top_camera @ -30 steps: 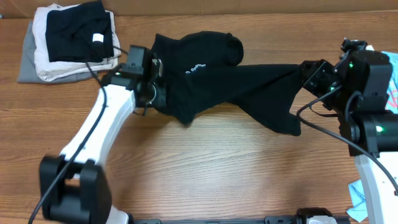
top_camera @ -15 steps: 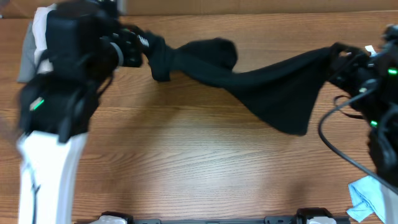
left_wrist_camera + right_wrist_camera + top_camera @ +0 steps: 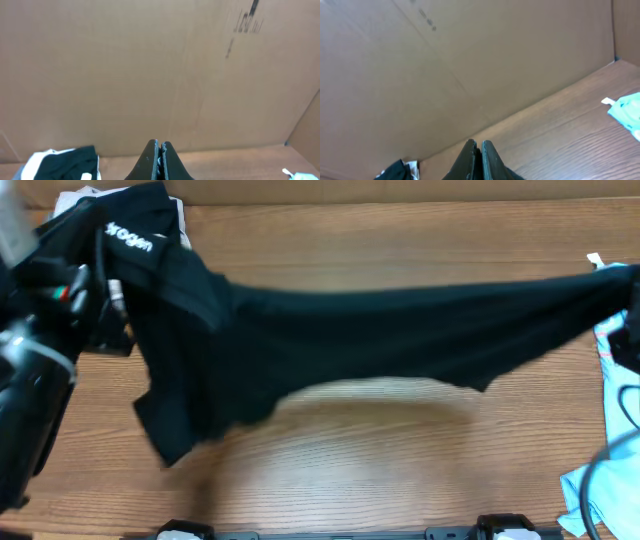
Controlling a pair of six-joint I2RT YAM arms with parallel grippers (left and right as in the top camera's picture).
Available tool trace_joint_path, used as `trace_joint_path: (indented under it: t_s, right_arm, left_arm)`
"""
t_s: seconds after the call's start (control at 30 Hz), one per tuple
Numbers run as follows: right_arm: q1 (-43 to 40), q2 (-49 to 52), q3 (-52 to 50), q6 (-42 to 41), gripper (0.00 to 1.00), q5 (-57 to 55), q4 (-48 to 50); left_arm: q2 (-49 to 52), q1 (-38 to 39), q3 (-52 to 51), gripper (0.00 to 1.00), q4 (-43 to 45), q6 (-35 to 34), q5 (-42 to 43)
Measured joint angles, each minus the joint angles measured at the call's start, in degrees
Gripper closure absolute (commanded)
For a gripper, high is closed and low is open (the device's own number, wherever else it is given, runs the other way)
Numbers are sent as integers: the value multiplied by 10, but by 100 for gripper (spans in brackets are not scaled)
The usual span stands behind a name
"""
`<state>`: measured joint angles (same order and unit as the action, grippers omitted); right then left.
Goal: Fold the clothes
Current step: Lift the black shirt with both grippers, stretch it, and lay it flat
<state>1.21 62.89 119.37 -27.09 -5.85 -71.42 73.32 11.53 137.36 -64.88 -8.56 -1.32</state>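
The clothes (image 3: 360, 340), a long black garment with white lettering (image 3: 130, 238) near its left end, hang stretched in a wide band across the overhead view, lifted off the table (image 3: 380, 470). A loose flap droops at the lower left. My left gripper (image 3: 160, 150) is shut with a thin fold of black fabric pinched between its fingers. My right gripper (image 3: 480, 148) is shut the same way on the garment's right end. In the overhead view the right gripper is out of sight past the right edge, and the blurred left arm (image 3: 35, 350) shows with its gripper at the upper left.
A folded stack with a black piece on top (image 3: 65, 162) lies at the back left. A light blue printed shirt (image 3: 618, 365) lies at the right edge. A cardboard wall (image 3: 150, 65) stands behind the table.
Both arms have risen and drawn apart. The garment has come off the table and spread from a bunched strip into a wide taut band, with its lettering now at the upper left.
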Motion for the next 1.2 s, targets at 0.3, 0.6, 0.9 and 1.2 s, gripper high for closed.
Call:
trace_joint_path:
  t_s: [0.3,0.6,0.9,1.2]
  right_arm:
    - [0,-3,33,1,96,-25,-17]
    - [0,19,33,1,96,-36,-37]
    - [0,23,51,1,96,-35,-75]
    - [0,21,113,-1,96,-35,-92]
  left_arm:
    - [6,0,14,96,-15,2,-14]
    - [79,0,12,96,-39,2,-58]
    - [62,0,10,96,-60,1,-67]
    - [37,0,33,96,-61,-1,-68]
